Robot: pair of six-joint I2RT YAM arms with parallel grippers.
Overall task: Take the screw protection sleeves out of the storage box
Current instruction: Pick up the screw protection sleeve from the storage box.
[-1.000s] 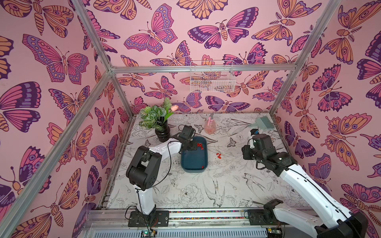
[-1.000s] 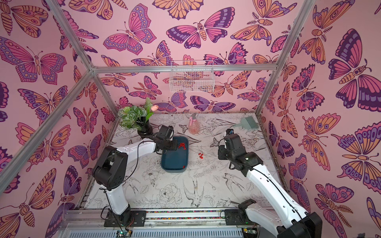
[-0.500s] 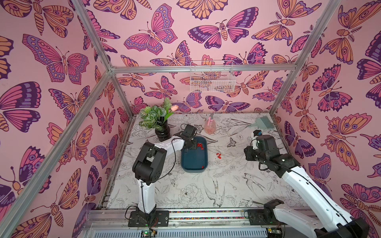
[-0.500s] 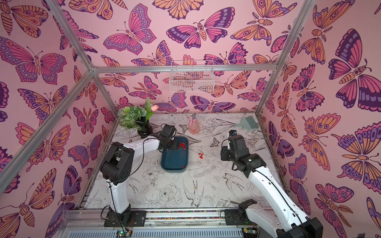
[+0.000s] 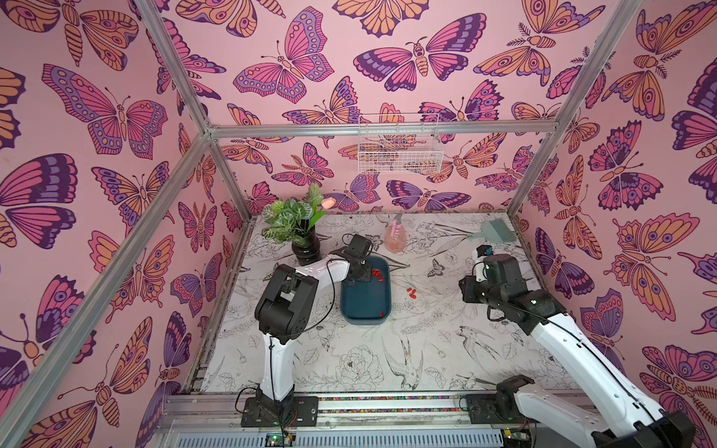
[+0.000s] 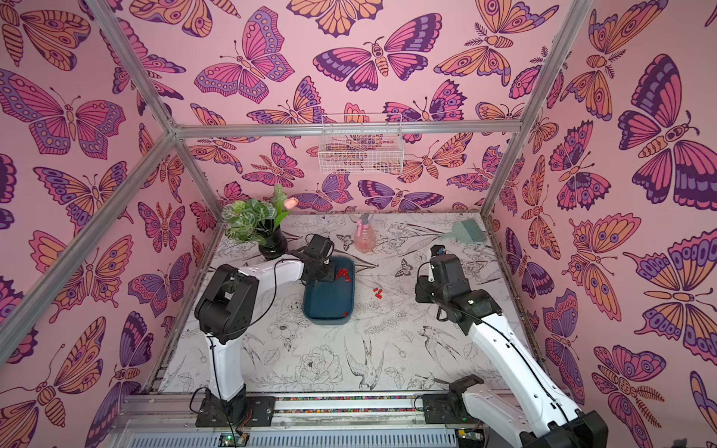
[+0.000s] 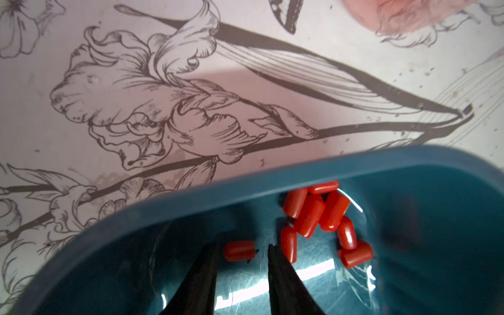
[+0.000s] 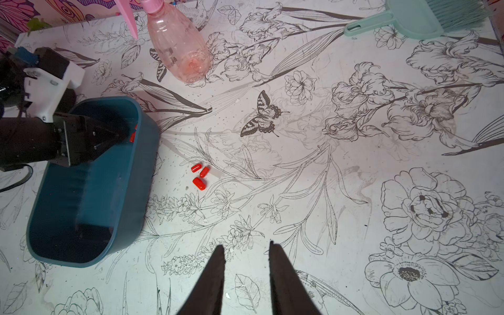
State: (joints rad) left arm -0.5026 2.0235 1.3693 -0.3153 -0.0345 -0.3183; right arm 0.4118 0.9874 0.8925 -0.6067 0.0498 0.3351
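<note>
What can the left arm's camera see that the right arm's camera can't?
Only the left wrist view: the whole heap of tiny red-orange plastic sleeves by the wall of the dark teal plastic storage box, and one lone sleeve lying between the fingertips of the open left hand. Only the right wrist view: three sleeves out on the flower-printed tabletop, the mint-green dustpan and brush, and the open, empty right hand. Both: that box and that tabletop.

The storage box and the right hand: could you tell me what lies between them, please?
Three screw protection sleeves lie on the table between the storage box and the right hand, shown in the right wrist view.
</note>
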